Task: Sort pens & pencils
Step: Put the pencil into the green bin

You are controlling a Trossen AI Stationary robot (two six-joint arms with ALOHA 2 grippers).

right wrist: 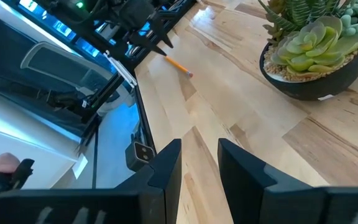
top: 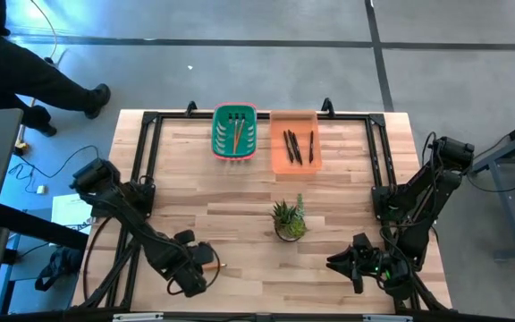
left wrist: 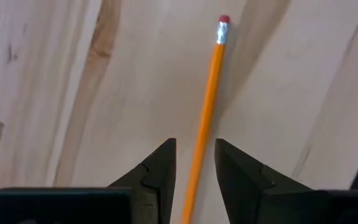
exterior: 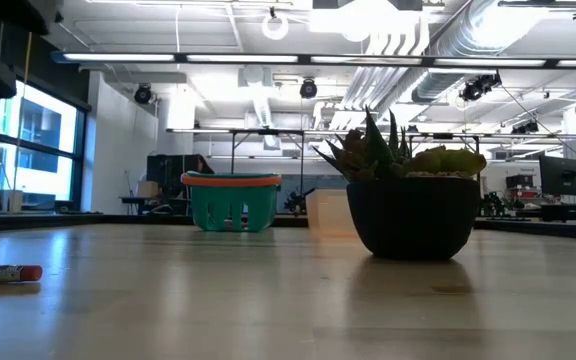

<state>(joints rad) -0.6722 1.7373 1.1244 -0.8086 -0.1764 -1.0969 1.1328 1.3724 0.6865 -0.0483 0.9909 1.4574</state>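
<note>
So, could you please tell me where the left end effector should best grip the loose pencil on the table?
Grip the pencil mid-shaft, descending from above. It lies flat on the table, and the left end effector already hovers over its thin shaft with open fingers across its length, so lowering and closing there should pinch it cleanly.

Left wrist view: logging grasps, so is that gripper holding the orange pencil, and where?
Nothing is held yet: the left gripper is open, hovering above the orange wooden pencil near the middle of its shaft.

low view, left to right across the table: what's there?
pencil lying at the left edge → green basket farther back → pale orange bin, partly hidden behind → potted succulent. No hand shows in this view.
</note>
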